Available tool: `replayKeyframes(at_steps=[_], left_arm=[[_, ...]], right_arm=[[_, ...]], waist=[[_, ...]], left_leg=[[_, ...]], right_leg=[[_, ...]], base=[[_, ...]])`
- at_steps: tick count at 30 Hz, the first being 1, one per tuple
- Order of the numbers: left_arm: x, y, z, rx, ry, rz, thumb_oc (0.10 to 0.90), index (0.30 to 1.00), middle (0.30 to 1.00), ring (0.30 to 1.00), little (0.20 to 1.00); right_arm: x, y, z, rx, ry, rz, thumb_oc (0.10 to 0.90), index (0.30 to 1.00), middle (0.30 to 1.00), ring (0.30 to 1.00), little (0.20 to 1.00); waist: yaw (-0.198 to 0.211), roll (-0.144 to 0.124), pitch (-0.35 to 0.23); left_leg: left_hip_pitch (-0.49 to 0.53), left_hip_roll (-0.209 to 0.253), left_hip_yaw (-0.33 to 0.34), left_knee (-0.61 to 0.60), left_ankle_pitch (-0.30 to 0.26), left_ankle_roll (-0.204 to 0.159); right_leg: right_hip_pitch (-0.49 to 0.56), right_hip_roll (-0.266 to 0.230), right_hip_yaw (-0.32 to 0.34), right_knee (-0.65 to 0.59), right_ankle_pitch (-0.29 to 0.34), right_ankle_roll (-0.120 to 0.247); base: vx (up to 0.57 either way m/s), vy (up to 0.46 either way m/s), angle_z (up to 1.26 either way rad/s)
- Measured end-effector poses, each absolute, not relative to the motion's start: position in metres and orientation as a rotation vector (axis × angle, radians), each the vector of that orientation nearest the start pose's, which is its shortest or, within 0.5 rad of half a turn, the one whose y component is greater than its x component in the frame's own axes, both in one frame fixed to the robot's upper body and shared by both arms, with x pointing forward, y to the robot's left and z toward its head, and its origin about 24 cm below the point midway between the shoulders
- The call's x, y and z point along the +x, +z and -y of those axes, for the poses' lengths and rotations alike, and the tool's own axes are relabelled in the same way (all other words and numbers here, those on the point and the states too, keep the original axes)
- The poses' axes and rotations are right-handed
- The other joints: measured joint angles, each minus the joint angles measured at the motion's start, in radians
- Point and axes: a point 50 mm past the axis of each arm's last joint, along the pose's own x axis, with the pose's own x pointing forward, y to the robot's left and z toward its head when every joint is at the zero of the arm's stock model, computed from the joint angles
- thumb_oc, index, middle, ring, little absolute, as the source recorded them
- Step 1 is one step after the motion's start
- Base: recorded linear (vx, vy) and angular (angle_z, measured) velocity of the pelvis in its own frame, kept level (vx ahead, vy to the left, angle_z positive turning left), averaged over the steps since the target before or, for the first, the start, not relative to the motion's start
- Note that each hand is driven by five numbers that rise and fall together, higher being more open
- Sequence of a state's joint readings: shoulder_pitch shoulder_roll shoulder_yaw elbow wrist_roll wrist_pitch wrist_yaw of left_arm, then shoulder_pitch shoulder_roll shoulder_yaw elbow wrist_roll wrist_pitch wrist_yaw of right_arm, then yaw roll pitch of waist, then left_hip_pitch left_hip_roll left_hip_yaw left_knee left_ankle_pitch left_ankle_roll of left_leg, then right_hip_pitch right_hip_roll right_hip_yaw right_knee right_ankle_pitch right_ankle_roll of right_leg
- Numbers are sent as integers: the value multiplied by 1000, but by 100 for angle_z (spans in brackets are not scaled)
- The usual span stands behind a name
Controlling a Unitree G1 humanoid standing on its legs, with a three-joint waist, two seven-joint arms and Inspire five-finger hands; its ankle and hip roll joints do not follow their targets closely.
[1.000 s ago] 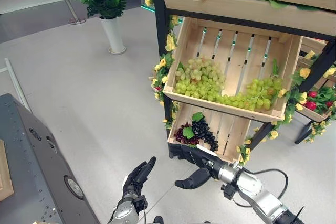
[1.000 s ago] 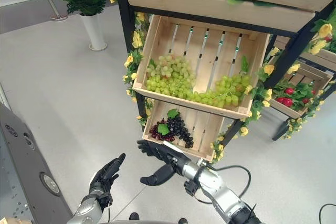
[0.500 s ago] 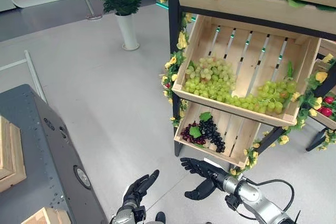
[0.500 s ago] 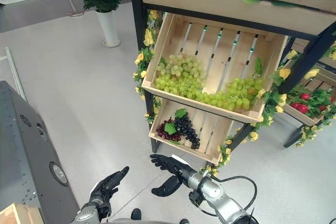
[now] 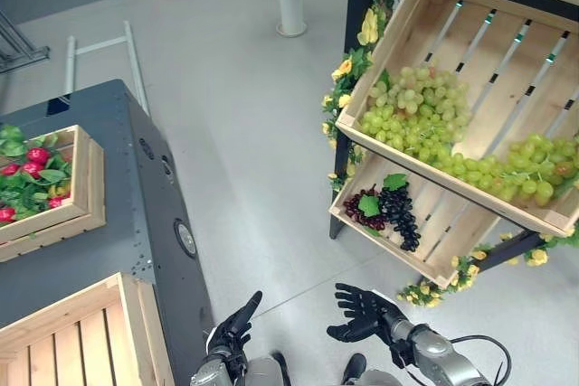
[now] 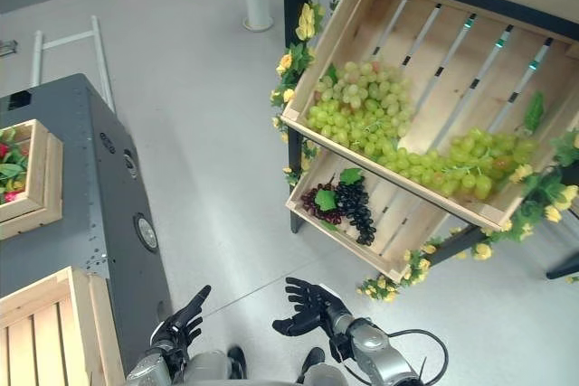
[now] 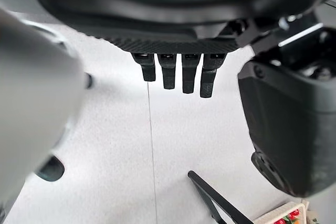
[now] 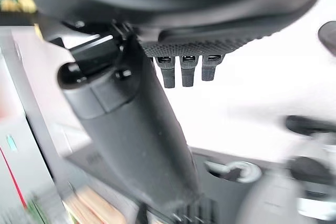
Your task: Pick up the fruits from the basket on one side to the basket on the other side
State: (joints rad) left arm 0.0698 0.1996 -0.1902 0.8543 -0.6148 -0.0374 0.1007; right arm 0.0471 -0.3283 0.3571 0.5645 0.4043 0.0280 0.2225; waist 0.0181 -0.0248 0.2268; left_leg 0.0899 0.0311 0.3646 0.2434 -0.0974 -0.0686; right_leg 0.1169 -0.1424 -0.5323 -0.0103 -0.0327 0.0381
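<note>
- Our left hand (image 5: 232, 326) hangs low beside the grey table (image 5: 109, 223), fingers straight and empty.
- Our right hand (image 5: 364, 312) hovers over the floor, fingers spread, holding nothing.
- Dark grapes (image 5: 398, 215) lie in the lower crate (image 5: 443, 255), green grapes (image 5: 418, 115) above.

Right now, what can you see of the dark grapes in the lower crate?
The dark grapes lie as a black bunch beside a smaller reddish-purple cluster, with green leaves on top. They rest at the left end of the tilted lower crate, a pale slatted wooden box under the crate of green grapes. Neither the right hand nor the left hand touches them; both hang open over the floor.
</note>
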Motion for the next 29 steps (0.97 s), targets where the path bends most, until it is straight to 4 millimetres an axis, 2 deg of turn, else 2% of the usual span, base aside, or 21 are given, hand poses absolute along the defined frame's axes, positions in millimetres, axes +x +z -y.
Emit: replayKeyframes(at_steps=[2, 3, 4, 5, 6, 7, 8, 10, 11, 12, 13, 14, 15, 16, 18, 19, 21, 22, 25, 29], left_arm=[[139, -140, -195, -228, 261, -926, 800, 900, 900, 900, 900], [143, -143, -192, -151, 205, -957, 800, 900, 900, 900, 900], [146, -142, -191, -117, 184, -961, 800, 900, 900, 900, 900], [157, -139, -194, -21, 150, -952, 800, 900, 900, 900, 900], [161, -138, -204, 47, 160, -968, 800, 900, 900, 900, 900], [159, -138, -212, 100, 162, -997, 800, 900, 900, 900, 900], [156, -141, -213, 116, 160, -1021, 800, 900, 900, 900, 900], [146, -146, -215, 135, 149, -1074, 800, 900, 900, 900, 900], [140, -148, -219, 138, 158, -1095, 800, 900, 900, 900, 900], [137, -149, -220, 134, 162, -1104, 800, 900, 900, 900, 900], [127, -153, -224, 125, 175, -1140, 800, 900, 900, 900, 900], [122, -154, -226, 122, 174, -1150, 800, 900, 900, 900, 900], [107, -158, -228, 113, 180, -1182, 800, 900, 900, 900, 900], [92, -161, -230, 94, 197, -1213, 800, 900, 900, 900, 900], [73, -164, -232, 42, 249, -1250, 800, 900, 900, 900, 900], [64, -167, -229, -12, 285, -1275, 800, 900, 900, 900, 900], [63, -170, -216, -47, 255, -1270, 800, 900, 900, 900, 900], [64, -169, -216, -41, 248, -1256, 800, 900, 900, 900, 900], [73, -166, -213, 80, 112, -1203, 800, 900, 900, 900, 900], [76, -165, -215, 130, 51, -1192, 800, 900, 900, 900, 900]], right_arm=[[179, -97, 183, 73, 251, -722, 800, 900, 900, 900, 900], [172, -100, 190, 89, 193, -741, 800, 900, 900, 900, 900], [170, -101, 193, 84, 176, -749, 800, 900, 900, 900, 900], [170, -103, 194, 98, 145, -758, 800, 900, 900, 900, 900], [171, -106, 184, 119, 152, -768, 800, 900, 900, 900, 900], [167, -110, 177, 139, 155, -783, 800, 900, 900, 900, 900], [166, -112, 176, 143, 151, -794, 800, 900, 900, 900, 900], [157, -122, 177, 143, 128, -856, 800, 900, 900, 900, 900], [157, -126, 180, 139, 114, -868, 800, 900, 900, 900, 900], [159, -127, 182, 140, 101, -875, 800, 900, 900, 900, 900], [157, -133, 186, 132, 85, -908, 800, 900, 900, 900, 900], [154, -136, 188, 133, 72, -932, 800, 900, 900, 900, 900], [148, -143, 189, 158, 29, -973, 800, 900, 900, 900, 900], [143, -148, 188, 162, 16, -1011, 800, 900, 900, 900, 900], [137, -153, 182, 138, 36, -1058, 800, 900, 900, 900, 900], [132, -156, 182, 99, 54, -1100, 800, 900, 900, 900, 900], [127, -158, 185, 39, 86, -1139, 800, 900, 900, 900, 900], [125, -159, 185, 22, 98, -1144, 800, 900, 900, 900, 900], [115, -161, 186, -2, 125, -1163, 800, 900, 900, 900, 900], [113, -161, 185, 1, 128, -1162, 800, 900, 900, 900, 900]], waist=[[-39, 30, -17], [-70, 56, -33], [-80, 66, -39], [-86, 69, -41], [-85, 38, -40], [-98, 10, -42], [-109, 10, -44], [-114, 49, -41], [-108, 60, -39], [-111, 63, -38], [-109, 78, -40], [-102, 80, -48], [-89, 74, -60], [-64, 59, -71], [-32, 33, -84], [-22, 28, -90], [-20, 43, -94], [-16, 45, -95], [3, 40, -123], [-2, 30, -139]], left_leg=[[35, -4, -4, -116, -6, 13], [64, -8, -39, -217, 19, 53], [77, -9, -63, -261, 35, 84], [77, 1, -139, -309, 33, 112], [70, -22, -149, -321, 47, 124], [61, -45, -168, -310, 49, 127], [62, -52, -184, -302, 48, 128], [65, -48, -204, -311, 54, 144], [64, -37, -198, -312, 63, 155], [64, -36, -197, -308, 65, 155], [66, -27, -200, -302, 66, 154], [60, -23, -199, -303, 66, 153], [63, -23, -197, -310, 69, 148], [77, -29, -194, -325, 77, 140], [72, -40, -168, -331, 84, 129], [68, -43, -168, -331, 87, 120], [71, -30, -202, -332, 97, 102], [73, -23, -207, -332, 99, 95], [75, 1, -226, -332, 107, 72], [67, 16, -226, -339, 110, 66]], right_leg=[[-5, 9, -10, 26, 0, 0], [-25, 11, -11, 77, -1, 0], [-58, 12, -11, 126, -15, -2], [-148, 16, 44, 229, -62, 18], [-204, 28, 95, 239, -60, 17], [-231, 50, 170, 240, -38, -4], [-232, 48, 182, 248, -36, -7], [-252, 47, 304, 300, -2, 53], [-258, 38, 312, 308, 4, 69], [-265, 32, 311, 350, -28, 33], [-259, 30, 338, 392, -39, 21], [-241, 27, 358, 389, -40, 20], [-188, 21, 354, 329, -41, 19], [-143, 23, 358, 236, -38, 23], [-99, 22, 359, 107, -30, 27], [-47, 25, 358, 4, 3, 86], [8, 52, 351, -79, 46, 71], [14, 58, 348, -79, 46, 65], [19, 83, 328, -80, 40, 41], [14, 98, 330, -80, 41, 27]], base=[[-465, 121, 95], [-347, 23, 108], [-380, 29, 99], [-363, 56, 43], [-407, 63, 35], [-369, 58, 34], [-224, 37, 41], [-197, -6, 29], [-168, -98, 19], [-89, -212, 24], [-57, -226, 24], [-33, -256, 28], [-72, -177, 6], [-102, -163, -8], [-61, -113, -40], [-8, -123, -27], [-17, -119, 14], [-23, -65, 22], [-17, -56, 16], [-3, -7, -1]])
